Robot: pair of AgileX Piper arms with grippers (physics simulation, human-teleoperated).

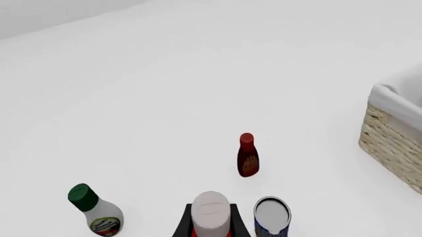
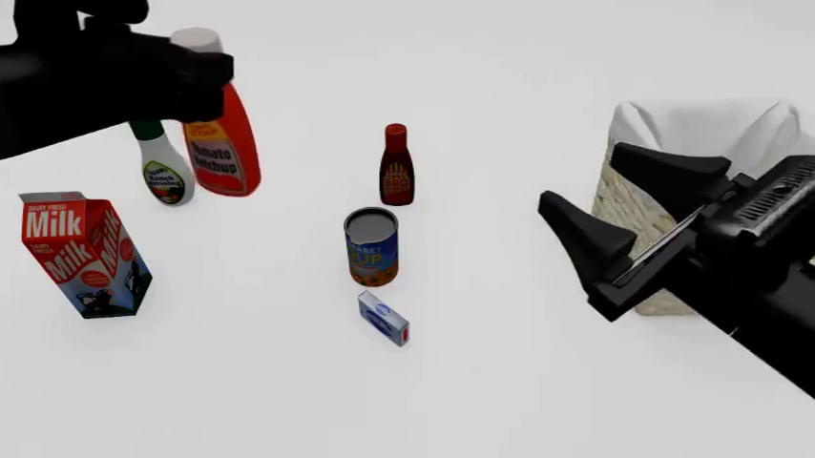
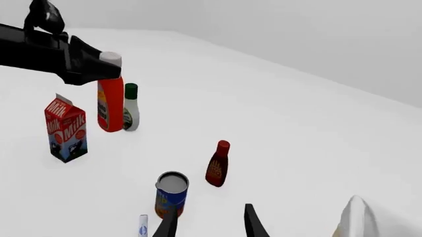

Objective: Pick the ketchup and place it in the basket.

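The ketchup (image 2: pixel 223 148), an orange-red bottle with a pale cap, stands upright at the far left beside a white bottle. My left gripper (image 2: pixel 194 74) is shut on its neck just under the cap. In the left wrist view the cap (image 1: pixel 211 211) sits between the dark fingers (image 1: pixel 183 224). I cannot tell whether its base touches the table. The basket (image 2: pixel 620 200), wicker with a white lining, is at the right, partly hidden behind my right gripper (image 2: pixel 589 256). That gripper is open, holds nothing and hovers in front of the basket.
A white bottle with a green cap (image 2: pixel 163 172) stands right beside the ketchup. A milk carton (image 2: pixel 83 253) is at the front left. Mid-table are a dark red-brown bottle (image 2: pixel 396 167), a blue can (image 2: pixel 370 246) and a small blue-white box (image 2: pixel 384 319).
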